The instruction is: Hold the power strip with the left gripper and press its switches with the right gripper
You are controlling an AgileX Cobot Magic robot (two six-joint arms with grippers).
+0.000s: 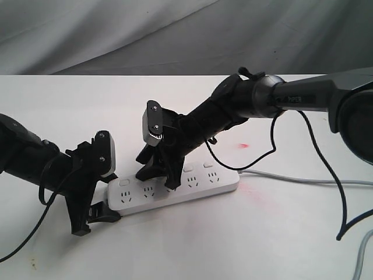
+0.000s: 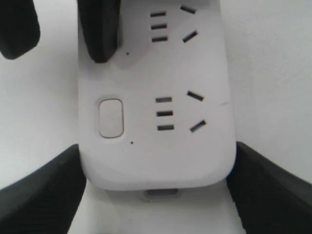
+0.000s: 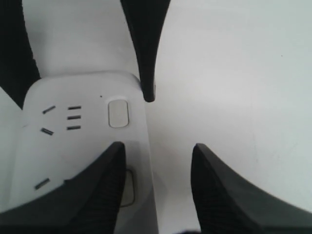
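Note:
The white power strip [image 1: 175,188] lies on the table, its grey cord [image 1: 291,177] running off to the right. My left gripper [image 1: 96,219] is shut on the strip's left end: in the left wrist view its fingers [image 2: 41,192] press both long sides of the power strip [image 2: 156,146]. The end switch [image 2: 110,118] is uncovered. My right gripper [image 1: 158,178] stands open over the strip. One of its fingers [image 3: 97,195] rests on the second switch [image 3: 128,187], and the other hangs over bare table. The end switch [image 3: 118,113] shows beyond the tips.
A small red spot [image 1: 243,144] marks the white table behind the strip. Black cables [image 1: 317,151] loop from the right arm down to the table. Grey cloth [image 1: 175,35] hangs at the back.

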